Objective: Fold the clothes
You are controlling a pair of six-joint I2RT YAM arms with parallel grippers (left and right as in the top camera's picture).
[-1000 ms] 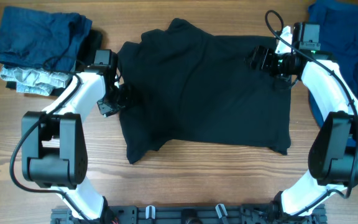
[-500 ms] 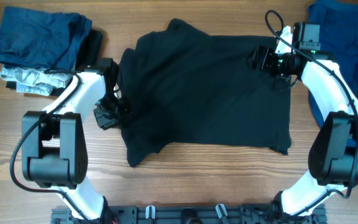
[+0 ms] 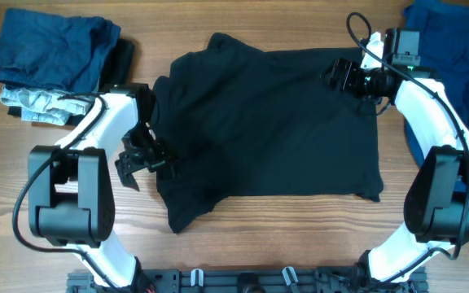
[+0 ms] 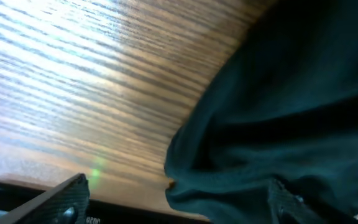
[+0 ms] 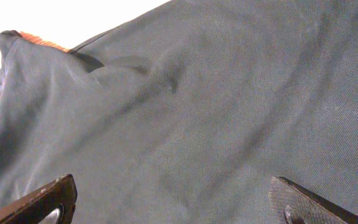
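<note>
A large black shirt (image 3: 275,122) lies spread over the middle of the wooden table. My left gripper (image 3: 142,160) stands open at the shirt's left edge, low over the wood. In the left wrist view a rumpled fold of the shirt (image 4: 278,124) lies between the spread fingers (image 4: 67,200), loose and not pinched. My right gripper (image 3: 338,77) hovers open over the shirt's far right part. Cloth (image 5: 197,106) fills the right wrist view, with nothing caught between that gripper's (image 5: 174,208) jaws. A royal-blue garment (image 3: 450,49) lies at the far right.
A stack of folded dark blue clothes (image 3: 51,49) on a grey patterned piece (image 3: 39,104) sits at the far left. Bare wood (image 3: 267,232) runs along the front, between the two arm bases.
My left gripper slid toward the front along the shirt's left edge, dragging that edge with it, then opened and let go. The right arm has not moved.
</note>
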